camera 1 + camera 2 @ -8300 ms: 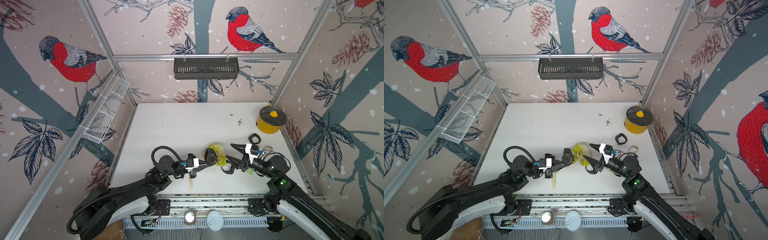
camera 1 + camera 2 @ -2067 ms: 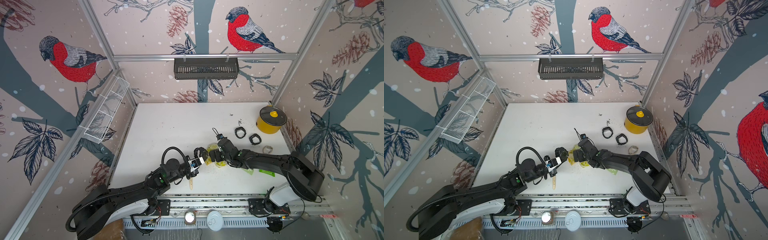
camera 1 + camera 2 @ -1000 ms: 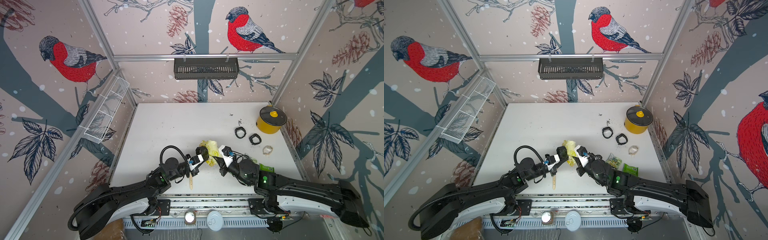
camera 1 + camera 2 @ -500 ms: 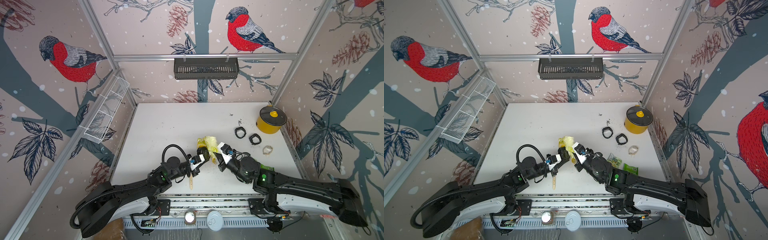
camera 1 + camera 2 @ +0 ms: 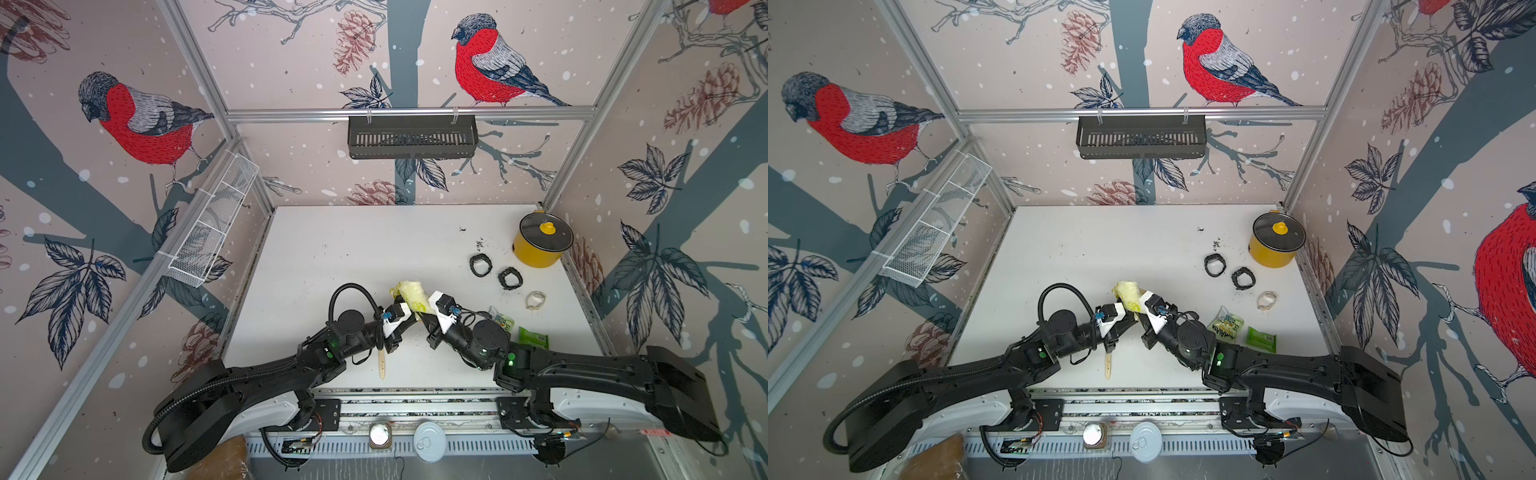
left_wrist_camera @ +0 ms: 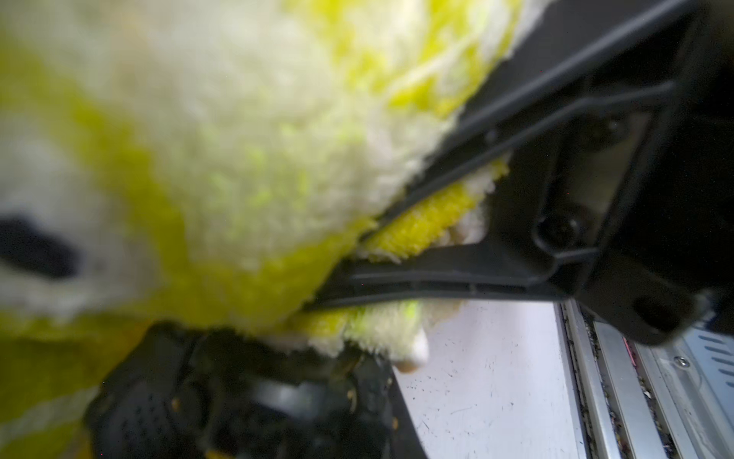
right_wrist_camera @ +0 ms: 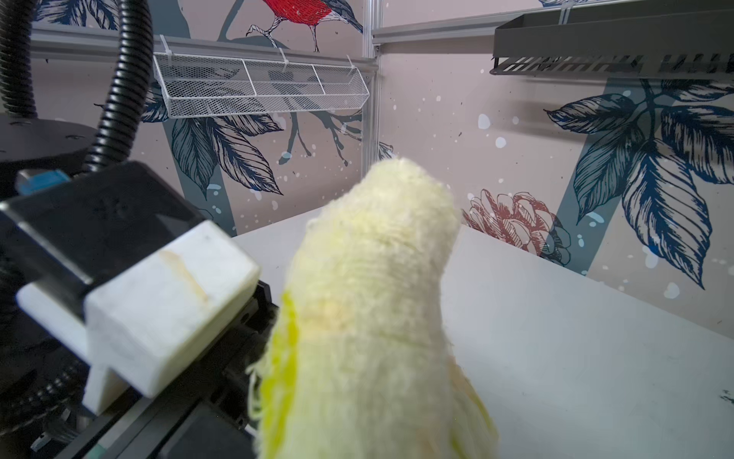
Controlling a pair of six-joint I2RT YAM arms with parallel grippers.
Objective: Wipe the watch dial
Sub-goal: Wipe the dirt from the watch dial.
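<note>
The watch [image 6: 167, 401] is nearly buried. Only a dark, blurred body and a holed strap show in the left wrist view, under the yellow cloth [image 5: 410, 292], held up over the near middle of the counter [image 5: 332, 257]. The left pincer [image 5: 411, 320] is closed on the watch, as far as I can see. The right pincer [image 5: 423, 316] is clamped tight on the cloth. Two spare watches [image 5: 481, 264] lie beside the yellow pot [image 5: 540, 245].

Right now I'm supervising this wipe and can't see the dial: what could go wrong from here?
1. The cloth hides the watch in both top views, so a slip from the left claw could go unnoticed.
2. The right claw, shut on the cloth, sits close to the left one; harder rubbing may knock them together.
</note>
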